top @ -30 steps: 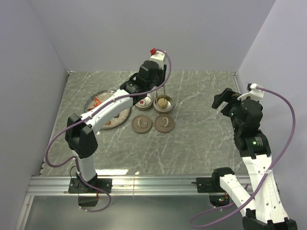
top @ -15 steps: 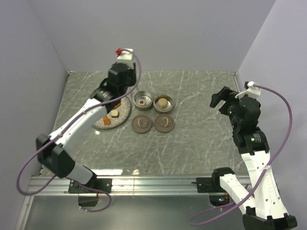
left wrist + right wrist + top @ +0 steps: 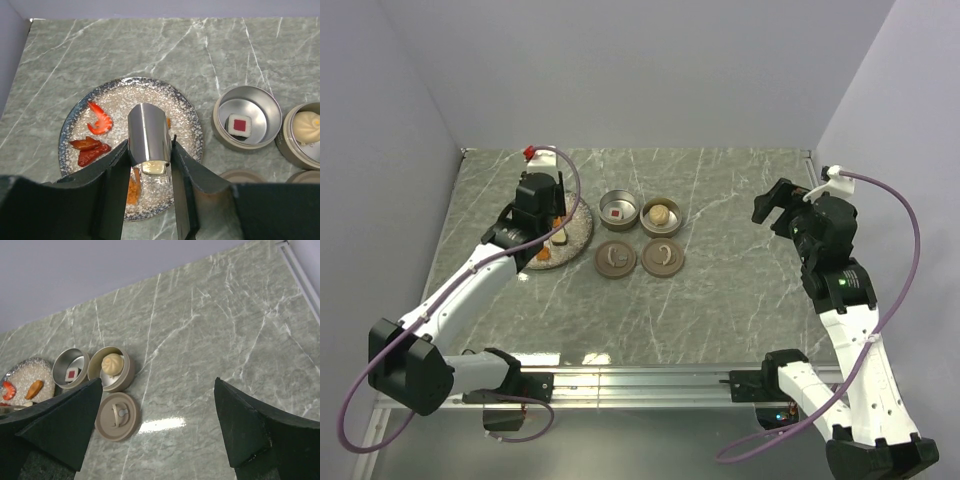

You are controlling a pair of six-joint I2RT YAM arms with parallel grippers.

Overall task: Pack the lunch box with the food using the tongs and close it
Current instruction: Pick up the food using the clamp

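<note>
Food (image 3: 99,119) lies on the speckled plate (image 3: 192,125) at left, partly hidden by the tongs (image 3: 148,127) pinched in the left gripper (image 3: 149,146) above it. Rightward, two open tins (image 3: 220,117) hold a red-centred piece (image 3: 239,123) and a bun (image 3: 306,125), lids (image 3: 616,259) just below. Far right, the right gripper (image 3: 775,205) hangs spread wide.
</note>
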